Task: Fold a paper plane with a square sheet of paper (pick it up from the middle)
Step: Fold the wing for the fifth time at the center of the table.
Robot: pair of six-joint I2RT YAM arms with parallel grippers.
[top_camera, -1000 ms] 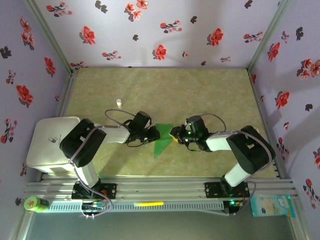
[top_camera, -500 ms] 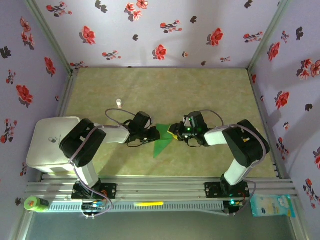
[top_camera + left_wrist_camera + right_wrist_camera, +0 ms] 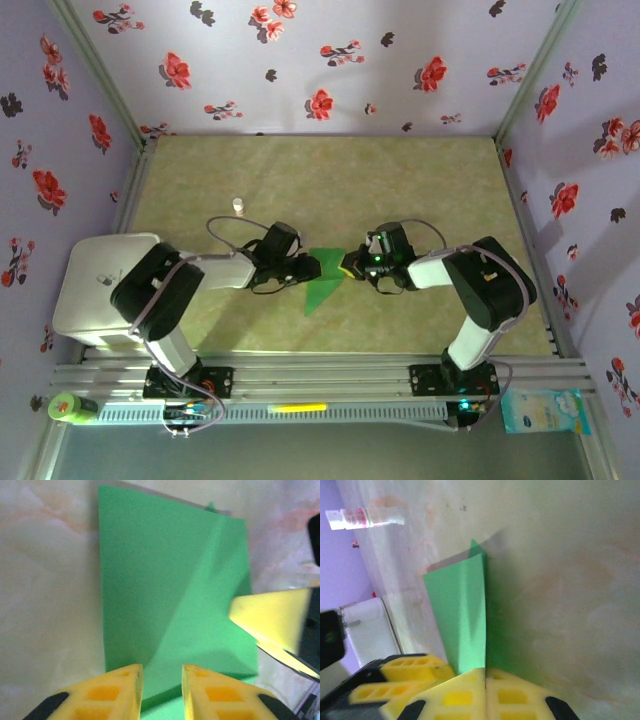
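Observation:
The square sheet of paper (image 3: 322,277) is bright green and folded into a creased triangular shape on the table between both arms. In the left wrist view the paper (image 3: 170,590) shows a diagonal crease, and its near edge runs between the tips of my left gripper (image 3: 161,670), whose jaws stand apart. My right gripper (image 3: 485,671) is shut on the paper (image 3: 462,615) at its right edge, lifting one flap upright. From above, the left gripper (image 3: 312,267) and right gripper (image 3: 348,265) face each other across the paper.
A tiny white bottle (image 3: 238,206) stands behind the left arm and lies at the top left of the right wrist view (image 3: 365,517). A white box (image 3: 100,285) sits at the table's left edge. Flowered walls enclose the table on three sides.
My right gripper has drawn a little down and closer to the paper, and its wrist has turned. The paper's lower tip has shifted slightly left. The left gripper has barely moved.

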